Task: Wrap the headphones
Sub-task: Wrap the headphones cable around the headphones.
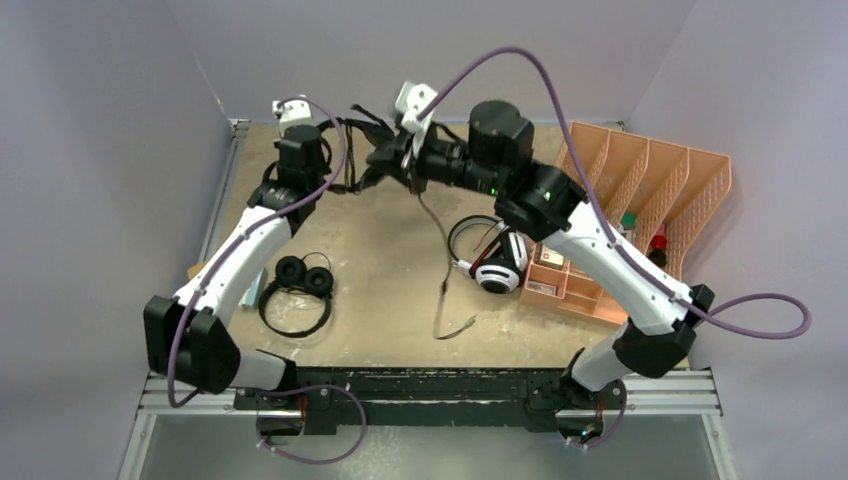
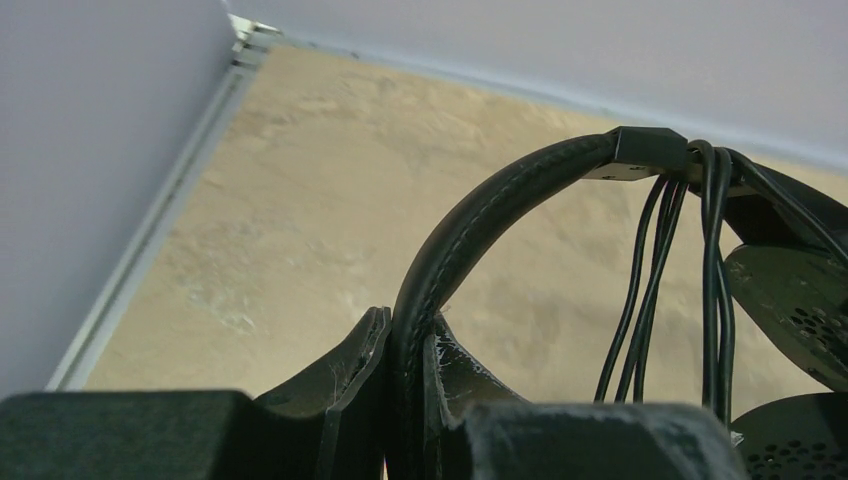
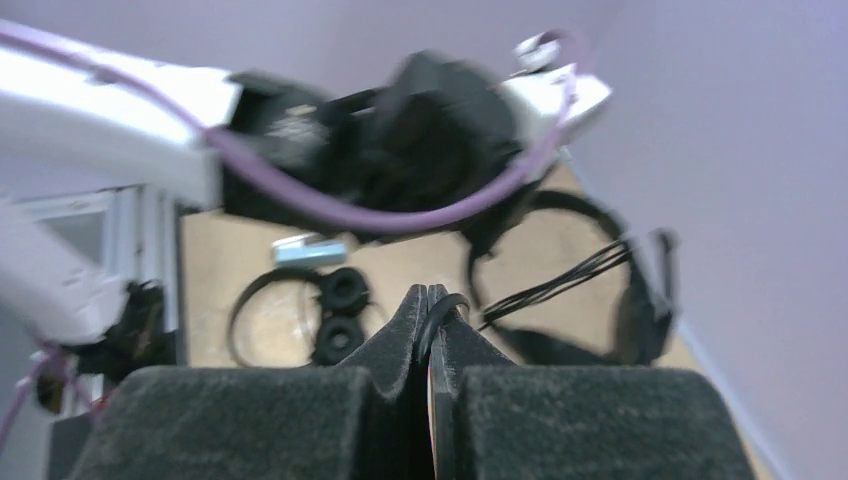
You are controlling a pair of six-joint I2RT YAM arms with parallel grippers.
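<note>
My left gripper (image 1: 335, 170) is shut on the padded headband (image 2: 440, 260) of the larger black headphones (image 1: 365, 130), held up over the far left of the table. Several loops of its thin black cable (image 2: 710, 250) hang over the headband beside the ear cups (image 2: 790, 300). My right gripper (image 1: 400, 160) is shut on that cable (image 3: 440, 305) close by; the free end (image 1: 445, 270) hangs down to the table. The white-and-black headphones (image 1: 498, 268) lie right of centre. The small black round-padded headphones (image 1: 303, 280) lie at the left, also in the right wrist view (image 3: 335, 310).
An orange divided organizer (image 1: 650, 190) with small items stands at the right. A pale blue object (image 1: 250, 292) lies by the small headphones. Walls close the table at the back and sides, with a metal rail (image 2: 150, 240) along the left edge.
</note>
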